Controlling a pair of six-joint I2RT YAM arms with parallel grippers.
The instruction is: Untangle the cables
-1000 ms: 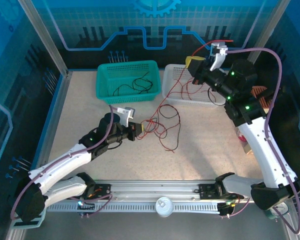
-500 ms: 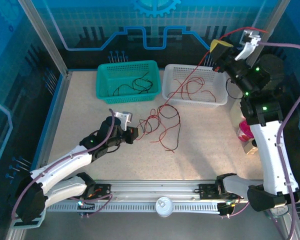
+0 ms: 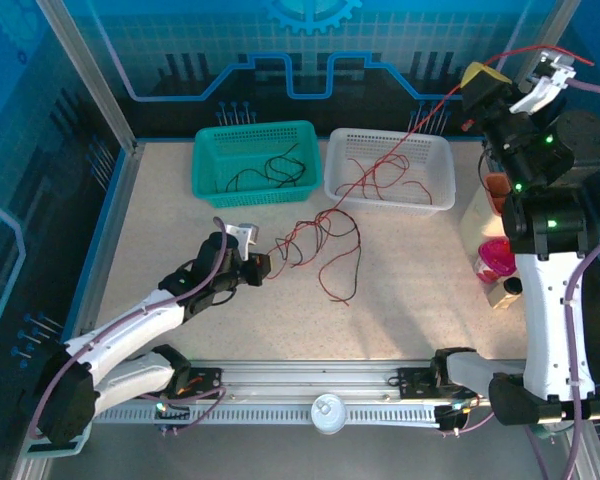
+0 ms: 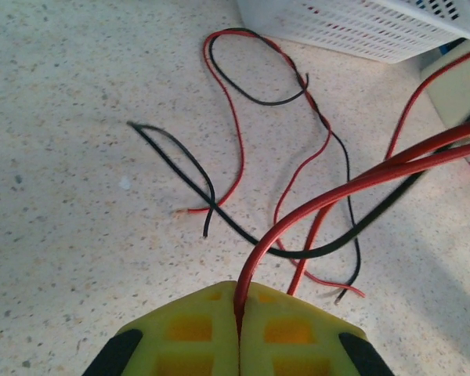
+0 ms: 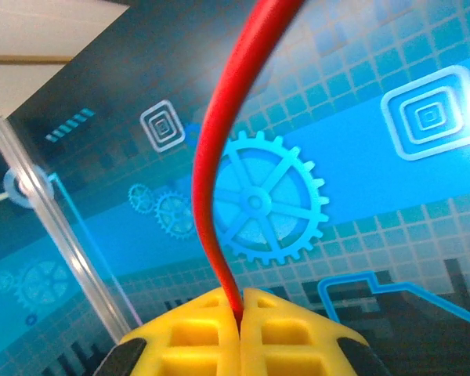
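Top external view showed both arms at once. The left claw (image 3: 263,265) hung above the counter (image 3: 160,220), left of centre. The right claw (image 3: 475,80) was raised in the upper right corner. The cables (image 3: 325,235) lay in a loose red and black tangle mid-frame, just right of the left claw. One red strand climbed from it over the white basket (image 3: 390,198) to the right claw. More strands lay inside that basket and inside the green basket (image 3: 252,128) beside it.

Left wrist view added what the overhead could not. The yellow pads were pressed together on a red cable (image 4: 352,188), which arched away to the right above black and red loops on the speckled counter.

Right wrist view showed its pads likewise clamped on a red cable (image 5: 211,157), which rose against a blue wall printed with a gear emblem (image 5: 258,204). I could not tell whether both claws held one strand.

A second before, the right claw hung just over the white basket. It had since swung up and right, drawing its strand straighter and uncovering a pink cup (image 3: 492,262). The left claw had shifted slightly left.
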